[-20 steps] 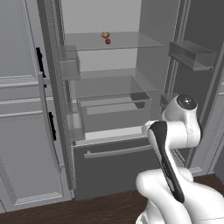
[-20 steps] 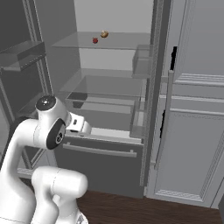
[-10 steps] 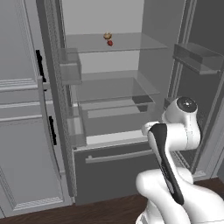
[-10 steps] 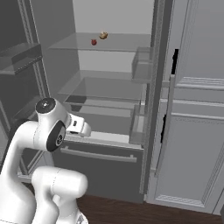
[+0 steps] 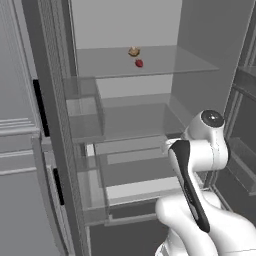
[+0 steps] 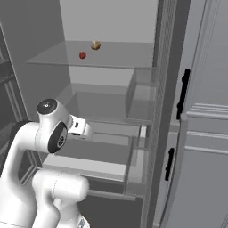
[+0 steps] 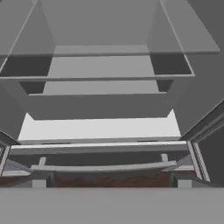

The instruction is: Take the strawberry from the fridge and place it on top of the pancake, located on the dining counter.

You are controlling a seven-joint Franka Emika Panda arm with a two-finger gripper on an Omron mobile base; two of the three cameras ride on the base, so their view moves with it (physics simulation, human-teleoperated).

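Note:
The fridge (image 5: 210, 40) stands open right in front of me, its glass shelves bare except for the top one. On that upper shelf (image 5: 165, 62) lies the tiny red strawberry (image 5: 139, 63) (image 6: 82, 55), just in front of a small tan item (image 5: 133, 51) (image 6: 95, 45). My arm is folded low, with the hand (image 6: 79, 126) well below the strawberry and pointing at the lower shelves and the pale drawer (image 7: 100, 129). Nothing lies between the jaws, and the fingertips themselves are wide apart. The pancake and the dining counter are out of view.
Open fridge doors with bins (image 5: 82, 107) (image 6: 142, 95) flank the opening on both sides. Light-grey cabinets with black handles (image 5: 40, 105) (image 6: 182, 93) stand beside the fridge. A strip of wood floor (image 7: 109, 180) shows under the bottom drawer.
The whole picture has grown and shifted as the base drove closer to the fridge. The arm keeps its folded pose and the strawberry has not moved on its shelf.

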